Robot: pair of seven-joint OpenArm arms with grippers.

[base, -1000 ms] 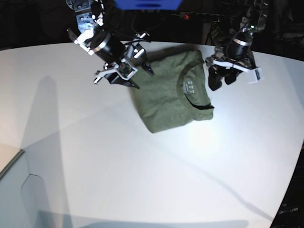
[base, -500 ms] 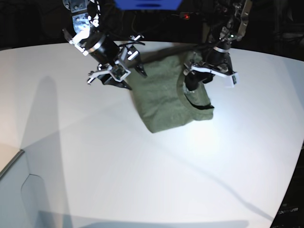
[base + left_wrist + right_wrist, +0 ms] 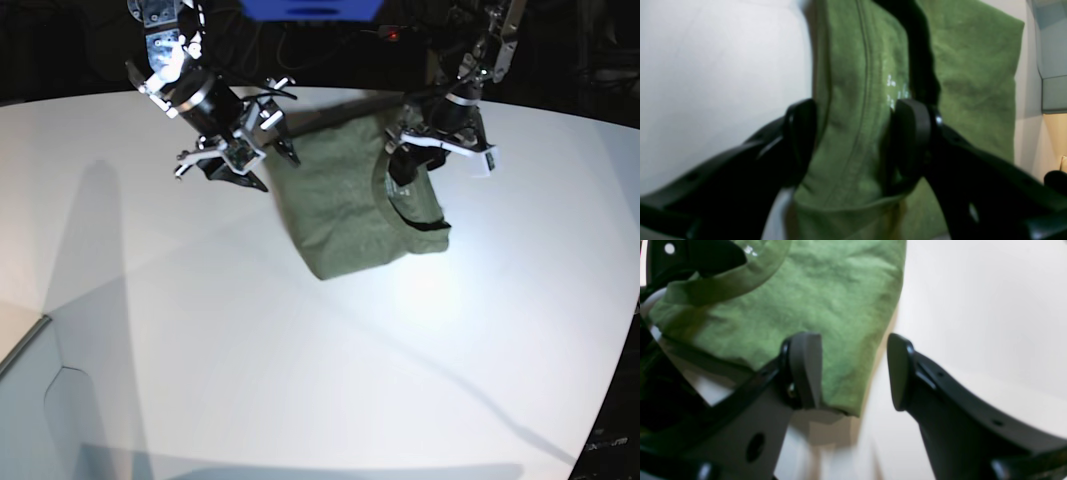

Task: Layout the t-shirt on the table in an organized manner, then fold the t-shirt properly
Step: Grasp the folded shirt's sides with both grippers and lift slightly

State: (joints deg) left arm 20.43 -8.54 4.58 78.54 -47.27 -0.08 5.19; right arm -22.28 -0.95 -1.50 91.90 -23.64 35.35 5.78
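Your left claw (image 3: 853,140) straddles the t-shirt (image 3: 350,205) collar, jaws wide; its white neck print is unreadable; right claw (image 3: 853,373) is wide too

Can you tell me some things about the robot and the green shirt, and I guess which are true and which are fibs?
1. The t-shirt is green. True.
2. The shirt is spread out flat with both sleeves showing. False: it lies folded into a small bundle.
3. The left gripper has its jaws on either side of the shirt's collar edge. True.
4. The right gripper is squeezed shut. False: its jaws are apart.
5. The table is black. False: it is white.
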